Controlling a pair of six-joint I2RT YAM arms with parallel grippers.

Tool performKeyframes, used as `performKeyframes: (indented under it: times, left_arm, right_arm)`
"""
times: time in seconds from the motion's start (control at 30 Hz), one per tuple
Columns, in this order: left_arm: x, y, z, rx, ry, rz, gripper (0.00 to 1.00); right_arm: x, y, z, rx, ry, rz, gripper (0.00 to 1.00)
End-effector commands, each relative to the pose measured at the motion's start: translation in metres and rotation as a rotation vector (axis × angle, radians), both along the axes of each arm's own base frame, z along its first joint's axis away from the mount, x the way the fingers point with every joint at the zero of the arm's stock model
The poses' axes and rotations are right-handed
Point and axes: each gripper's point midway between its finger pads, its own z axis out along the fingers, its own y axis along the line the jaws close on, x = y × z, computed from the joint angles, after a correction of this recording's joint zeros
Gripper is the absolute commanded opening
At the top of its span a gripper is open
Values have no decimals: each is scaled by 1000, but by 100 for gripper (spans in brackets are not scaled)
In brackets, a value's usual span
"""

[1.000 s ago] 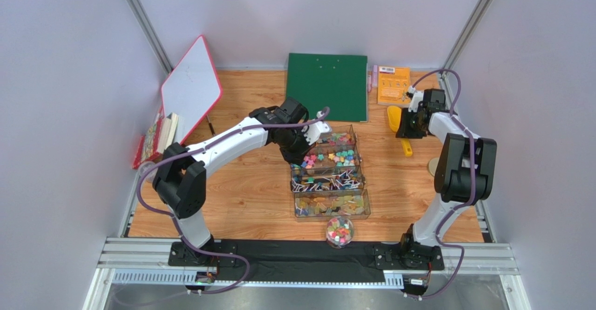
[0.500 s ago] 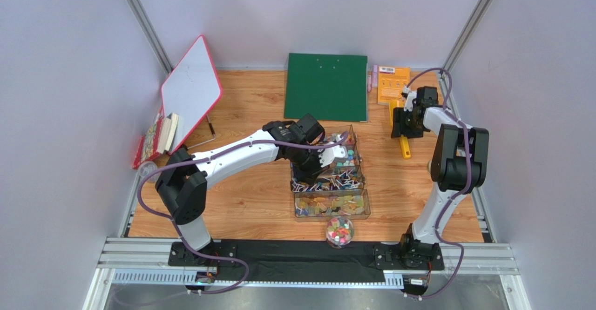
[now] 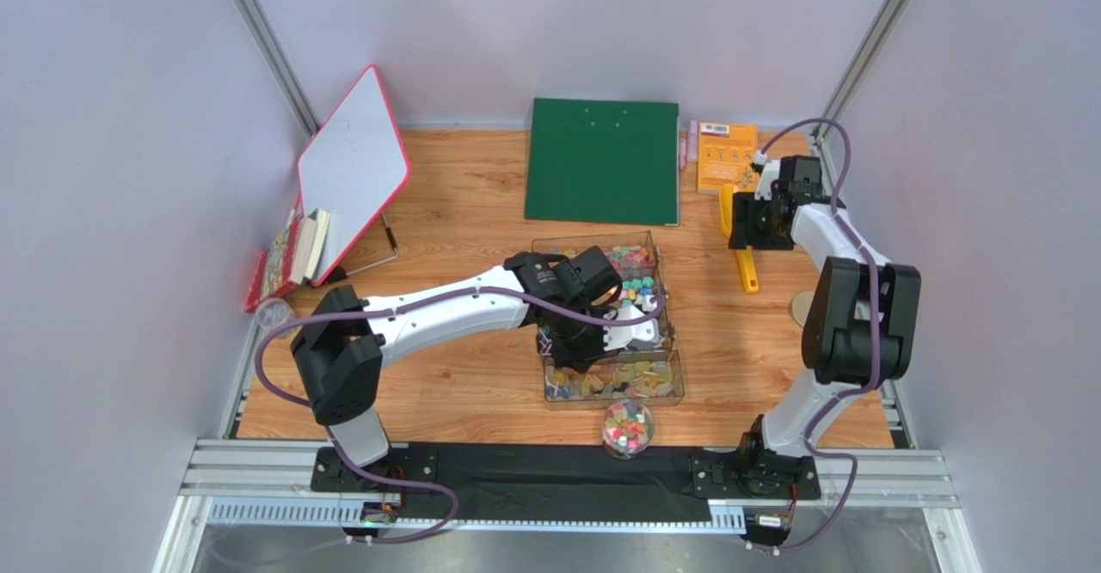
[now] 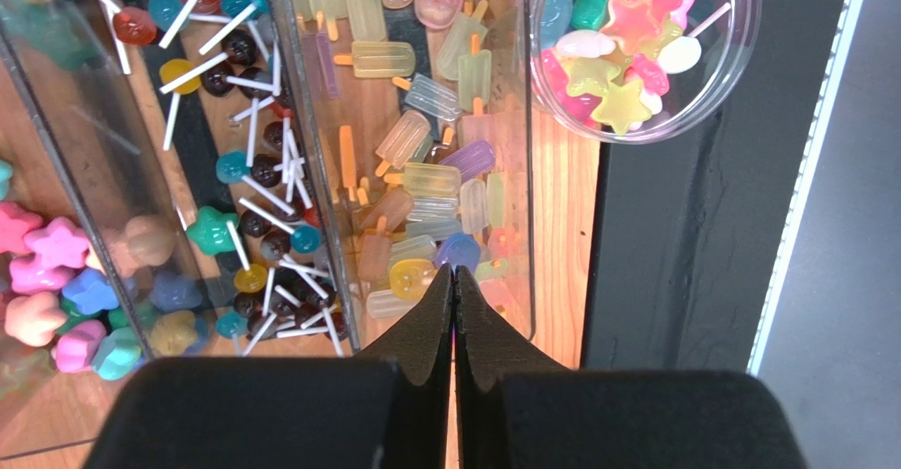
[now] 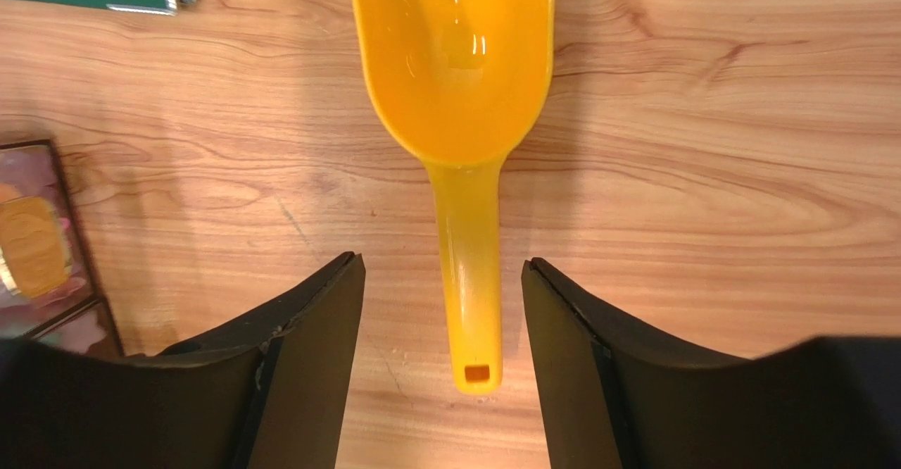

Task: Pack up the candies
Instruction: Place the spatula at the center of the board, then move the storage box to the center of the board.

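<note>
Candies (image 3: 631, 292) fill a clear, divided tray (image 3: 608, 385): stars (image 4: 48, 268), lollipops (image 4: 243, 179) and ice-lolly shapes (image 4: 423, 179). More star candies (image 4: 624, 52) sit in a round clear cup (image 3: 628, 427) in front of the tray. My left gripper (image 4: 455, 270) is shut and empty above the ice-lolly compartment; from the top it (image 3: 578, 345) is over the tray's near part. A yellow scoop (image 5: 460, 57) lies flat on the wood at the right (image 3: 746, 267). My right gripper (image 5: 442, 268) is open astride its handle without touching it, and from the top it (image 3: 750, 231) is above the scoop.
A green board (image 3: 604, 160) and an orange packet (image 3: 726, 156) lie at the back. A tilted whiteboard (image 3: 352, 167) and books (image 3: 291, 257) stand at the left. A black strip (image 4: 687, 226) runs along the near edge beside the cup.
My left arm has swung from the tray's far end to its near compartments, staying shut. The right gripper has opened and let go of the scoop, which now rests on the table.
</note>
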Motion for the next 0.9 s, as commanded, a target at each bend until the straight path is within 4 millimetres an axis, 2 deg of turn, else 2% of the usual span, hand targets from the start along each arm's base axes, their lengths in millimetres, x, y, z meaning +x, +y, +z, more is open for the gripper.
performKeyframes:
  times: [0.0, 0.03, 0.07, 0.2, 0.37, 0.53, 0.7, 0.87]
  left_arm:
    - [-3, -5, -7, 9, 18, -5, 0]
    - [-2, -7, -8, 11, 20, -7, 0]
    - [-1, -8, -14, 19, 22, -9, 0]
    - [4, -13, -26, 31, 10, -24, 0]
    - [11, -20, -39, 34, -5, -26, 0]
    - [27, -22, -48, 46, -43, 10, 0]
    - [57, -25, -57, 43, -48, 73, 0]
    - [93, -34, -52, 17, -77, 120, 0]
  right_arm:
    - [-3, 0, 44, -23, -116, 5, 62]
    - [-9, 1, 45, -27, -118, 16, 62]
    - [-12, 2, 60, -33, -159, 23, 63]
    - [-28, 10, 89, -33, -245, 62, 63]
    - [-40, 12, 110, -28, -299, 46, 64]
    - [-43, 14, 111, -12, -302, 37, 64]
    - [-43, 15, 108, -9, -295, 47, 64]
    - [-38, 16, 106, -3, -288, 61, 64]
